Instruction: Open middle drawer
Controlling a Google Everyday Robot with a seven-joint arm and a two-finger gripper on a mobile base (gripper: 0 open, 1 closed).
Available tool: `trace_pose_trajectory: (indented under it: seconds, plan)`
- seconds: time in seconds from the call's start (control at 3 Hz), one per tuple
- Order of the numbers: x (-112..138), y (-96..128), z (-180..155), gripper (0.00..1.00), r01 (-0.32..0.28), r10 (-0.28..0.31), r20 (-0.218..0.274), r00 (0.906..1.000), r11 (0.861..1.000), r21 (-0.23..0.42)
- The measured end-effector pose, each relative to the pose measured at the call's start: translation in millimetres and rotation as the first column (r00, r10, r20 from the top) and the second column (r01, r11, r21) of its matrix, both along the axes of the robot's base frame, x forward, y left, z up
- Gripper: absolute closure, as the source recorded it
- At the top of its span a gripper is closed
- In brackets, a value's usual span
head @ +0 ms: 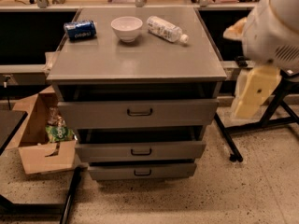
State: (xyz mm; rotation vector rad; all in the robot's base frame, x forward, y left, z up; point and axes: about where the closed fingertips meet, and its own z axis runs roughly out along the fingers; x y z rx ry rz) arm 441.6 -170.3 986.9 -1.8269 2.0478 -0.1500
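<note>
A: Far left, what's there?
B: On the floor, a cardboard box (44, 148), flaps open, w/ a green packet (58, 132) inside. It's just beside the cabinet's left side.

A: And the cabinet top?
B: It's a grey cabinet (140, 62). L to R at the back of the top: blue can (80, 30) on its side, white bowl (126, 28) upright, plastic bottle (164, 29) lying down w/ its cap end to the right. All apart from each other.

A: Where's the middle drawer?
B: The middle drawer (140, 151) sits btwn the top drawer (138, 112), tallest front, and the bottom drawer (142, 171), slimmest. It has a small dark bar handle at centre and a dark gap above its front. Nothing touches it.

A: Right side?
B: The black stand legs (226, 139) are on the floor next to the cabinet. Above them the gripper (254, 90), cream-coloured, hangs off the cabinet's right higher than the cabinet top, well apart from the middle drawer.

A: Spread or closed up?
B: Spread.
</note>
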Motion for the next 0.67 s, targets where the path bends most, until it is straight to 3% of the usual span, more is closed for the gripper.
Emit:
trace_pose_trajectory:
  seconds: [0.33,0.67]
  plan:
    - [1.0,3.8,-45.9,0.0,-0.014,0.014,-0.022,0.9997,1.0,-0.007]
    - [0.9,3.7,-46.3,0.0,-0.014,0.014,-0.022,0.9997,1.0,-0.007]
